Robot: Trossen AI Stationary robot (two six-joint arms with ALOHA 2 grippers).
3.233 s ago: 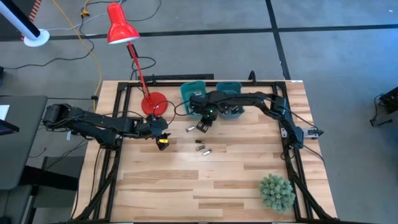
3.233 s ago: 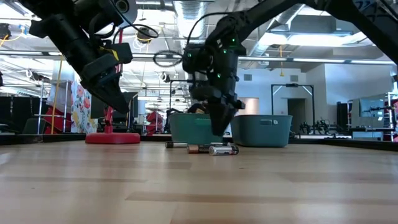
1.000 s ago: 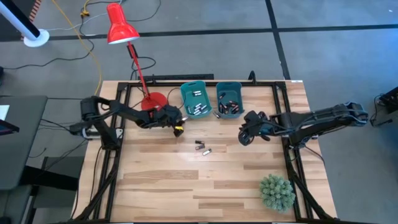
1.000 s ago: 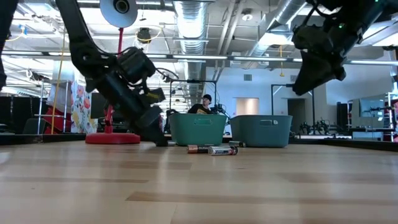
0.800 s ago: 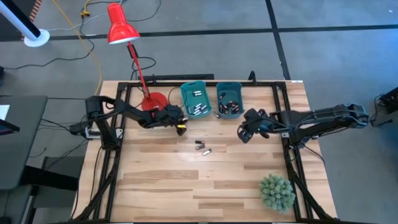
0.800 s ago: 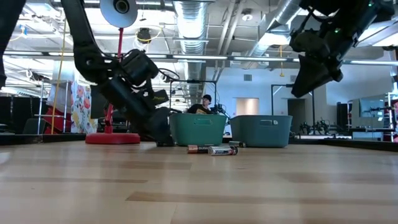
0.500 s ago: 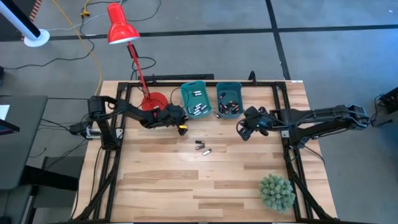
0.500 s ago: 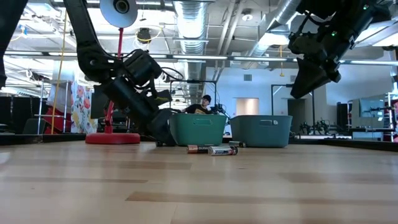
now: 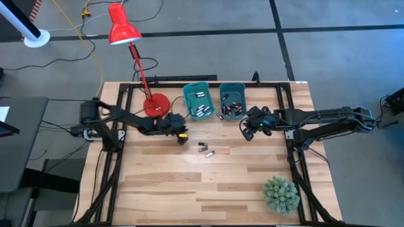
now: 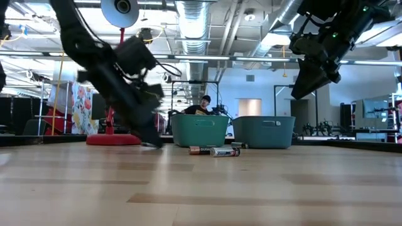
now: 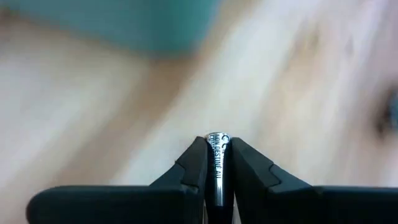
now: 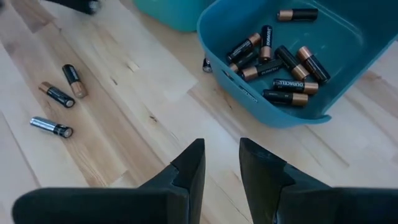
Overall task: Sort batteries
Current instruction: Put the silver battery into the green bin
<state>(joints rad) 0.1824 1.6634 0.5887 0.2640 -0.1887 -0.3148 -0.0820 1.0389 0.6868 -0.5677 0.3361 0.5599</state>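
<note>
While pinched in left tool (image 11: 217, 163), silvery battery (image 11: 217, 163) shows printed lettering.

Obstacles around the loose batteries (image 9: 205, 149) at mid-table: two teal bins (image 9: 197, 101) side by side behind them, red lamp base (image 9: 156, 104) beside the bins, left gripper (image 9: 181, 138) low and near, right gripper (image 9: 245, 131) raised on the opposite side. Bare wooden table (image 9: 189, 189) stretches open in front of the batteries, with only a green plant (image 9: 280, 194) at the far front corner.
</note>
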